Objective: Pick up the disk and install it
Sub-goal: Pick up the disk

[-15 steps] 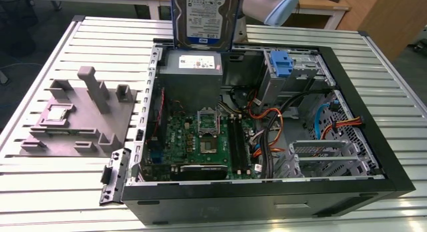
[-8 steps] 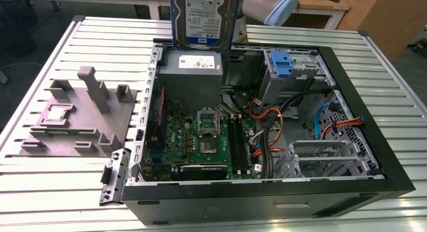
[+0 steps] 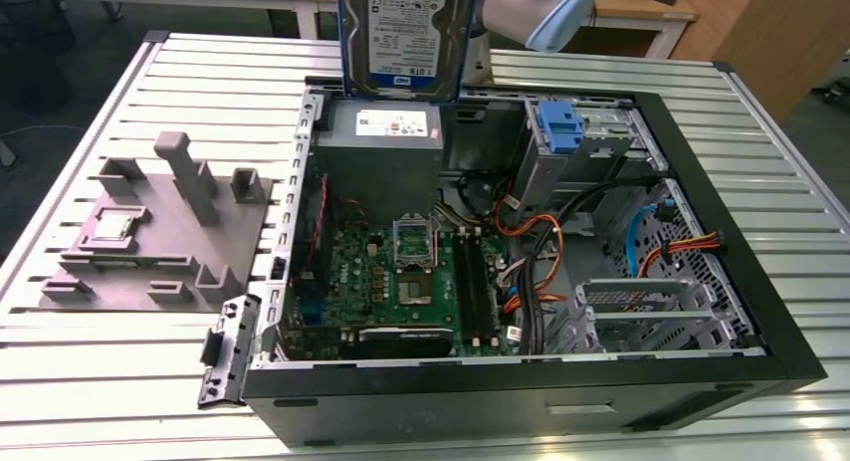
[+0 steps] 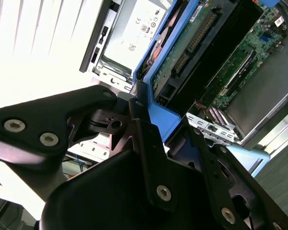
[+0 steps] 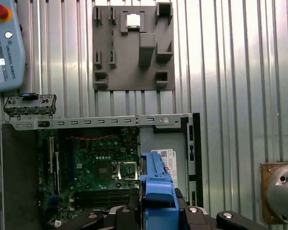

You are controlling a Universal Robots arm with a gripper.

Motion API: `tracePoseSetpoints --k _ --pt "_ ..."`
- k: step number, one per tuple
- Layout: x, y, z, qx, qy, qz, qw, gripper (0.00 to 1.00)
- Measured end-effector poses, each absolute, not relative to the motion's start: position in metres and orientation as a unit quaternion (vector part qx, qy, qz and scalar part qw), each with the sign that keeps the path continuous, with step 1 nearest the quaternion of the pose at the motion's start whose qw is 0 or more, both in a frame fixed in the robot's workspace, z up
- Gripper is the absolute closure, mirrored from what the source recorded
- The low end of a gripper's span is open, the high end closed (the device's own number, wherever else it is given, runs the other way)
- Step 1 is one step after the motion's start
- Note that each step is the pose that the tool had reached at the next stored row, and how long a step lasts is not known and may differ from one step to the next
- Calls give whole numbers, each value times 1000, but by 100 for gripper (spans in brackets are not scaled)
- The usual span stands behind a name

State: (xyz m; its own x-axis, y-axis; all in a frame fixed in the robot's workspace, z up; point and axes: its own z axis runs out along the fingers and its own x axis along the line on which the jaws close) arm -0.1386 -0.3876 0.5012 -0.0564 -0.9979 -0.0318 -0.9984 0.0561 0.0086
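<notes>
Exterior view: even overhead light, soft sheen on table [image 3: 106, 381]; computer case [image 3: 531, 401] interior dim. Second wrist view: table blown to white glare, gripper [image 4: 163, 120] dark against it. First wrist view: bright streaks along slats.

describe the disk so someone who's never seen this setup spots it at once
Start at the open black computer case on the slatted metal table. Above its grey power supply box, the disk stands upright, clamped in the gripper. Unlike the blue carrier inside the case, it shows a big white-and-blue label.
</notes>
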Motion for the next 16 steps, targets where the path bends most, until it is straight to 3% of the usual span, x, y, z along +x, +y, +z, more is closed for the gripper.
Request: tracePoseSetpoints --k 16 --pt "-138 -388 501 -687 727 14 9 64"
